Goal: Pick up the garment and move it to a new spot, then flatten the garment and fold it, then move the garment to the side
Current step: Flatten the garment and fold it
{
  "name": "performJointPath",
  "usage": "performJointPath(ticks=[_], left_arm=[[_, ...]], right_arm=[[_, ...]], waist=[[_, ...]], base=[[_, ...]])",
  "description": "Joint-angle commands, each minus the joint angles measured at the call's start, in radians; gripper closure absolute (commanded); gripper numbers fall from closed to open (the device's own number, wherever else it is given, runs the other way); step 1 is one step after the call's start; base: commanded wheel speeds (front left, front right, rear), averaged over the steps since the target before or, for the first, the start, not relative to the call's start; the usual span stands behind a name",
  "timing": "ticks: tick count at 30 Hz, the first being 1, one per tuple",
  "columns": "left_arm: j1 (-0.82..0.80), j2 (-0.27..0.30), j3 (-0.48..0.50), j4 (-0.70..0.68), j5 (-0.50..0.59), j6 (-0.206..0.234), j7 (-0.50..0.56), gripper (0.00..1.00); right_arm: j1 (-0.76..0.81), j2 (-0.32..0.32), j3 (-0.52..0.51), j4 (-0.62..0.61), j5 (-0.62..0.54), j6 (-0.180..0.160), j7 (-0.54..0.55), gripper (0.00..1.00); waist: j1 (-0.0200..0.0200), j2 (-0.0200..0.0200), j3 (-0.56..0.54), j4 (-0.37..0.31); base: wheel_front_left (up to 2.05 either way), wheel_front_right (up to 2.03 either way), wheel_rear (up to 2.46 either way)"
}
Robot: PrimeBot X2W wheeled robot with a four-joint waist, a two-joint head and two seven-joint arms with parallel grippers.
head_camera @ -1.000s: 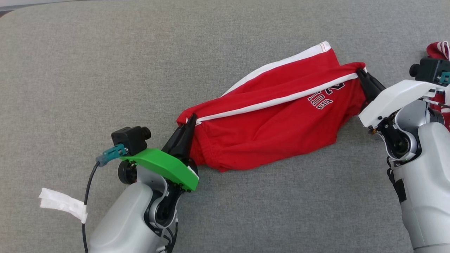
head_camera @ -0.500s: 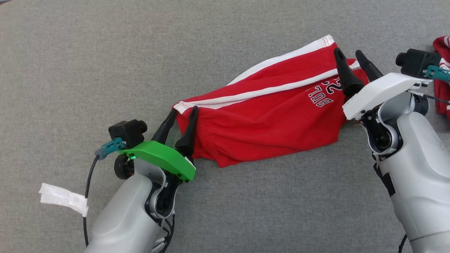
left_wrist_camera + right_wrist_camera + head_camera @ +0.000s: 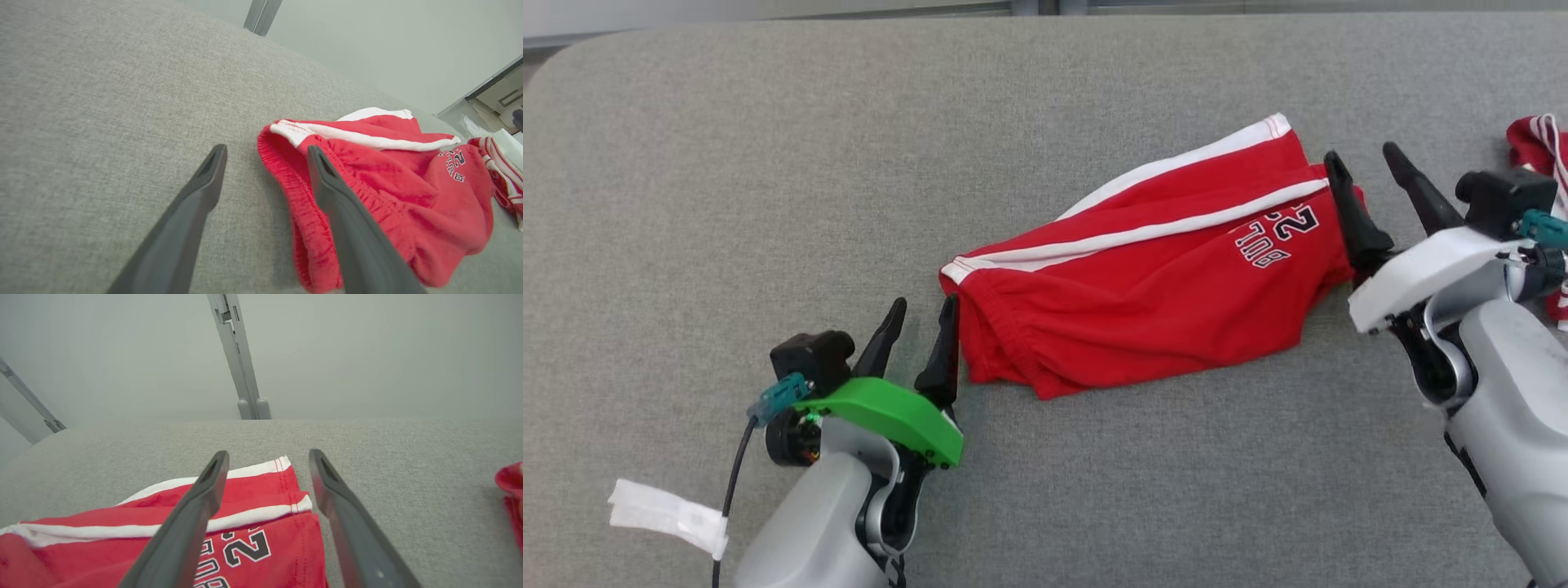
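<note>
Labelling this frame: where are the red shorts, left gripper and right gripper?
red shorts (image 3: pixel 1152 306), head view, mid-cloth.
left gripper (image 3: pixel 924 300), head view, between fingertips.
right gripper (image 3: pixel 1361 150), head view, between fingertips.

Bright, even light; soft shadows.

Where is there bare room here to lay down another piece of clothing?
Widest bare patch: the grey surface left of and beyond the red shorts, past the left gripper. Also the strip along the shorts' near side. Crowded: the right end, with the right gripper and another red garment.
</note>
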Motion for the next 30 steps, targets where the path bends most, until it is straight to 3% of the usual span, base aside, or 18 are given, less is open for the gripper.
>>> performJointPath(ticks=[1, 8, 14, 24, 30], left_arm=[[0.036, 0.011, 0.008, -0.025, 0.033, 0.013, -0.008, 0.0], [0.284, 0.007, 0.155, -0.333, 0.307, 0.079, -0.009, 0.0], [0.491, -0.036, 0.261, -0.494, 0.462, 0.045, -0.01, 0.0], [0.511, -0.075, 0.33, -0.53, 0.54, -0.039, -0.01, 0.0], [0.474, -0.077, 0.313, -0.521, 0.511, -0.043, -0.01, 0.0]], right_arm=[[0.026, -0.023, 0.011, 0.011, -0.032, -0.001, -0.016, 0.0], [0.136, -0.053, 0.0, 0.06, -0.141, -0.001, -0.048, 0.0], [0.186, -0.054, -0.025, 0.073, -0.202, -0.001, -0.037, 0.0], [0.08, -0.042, -0.063, 0.129, -0.263, -0.001, 0.067, 0.0], [-0.007, -0.022, -0.037, 0.254, -0.302, -0.001, 0.162, 0.0]], waist=[[0.0, -0.0001, -0.053, -0.003], [0.0, -0.0001, -0.163, -0.002], [0.0, -0.0001, -0.175, 0.007], [0.0, -0.0001, -0.068, 0.085], [0.0, -0.0001, -0.02, 0.139]], base=[[0.0, 0.0, 0.0], [0.0, 0.0, 0.0], [0.0, 0.0, 0.0], [0.0, 0.0, 0.0], [0.0, 0.0, 0.0]])
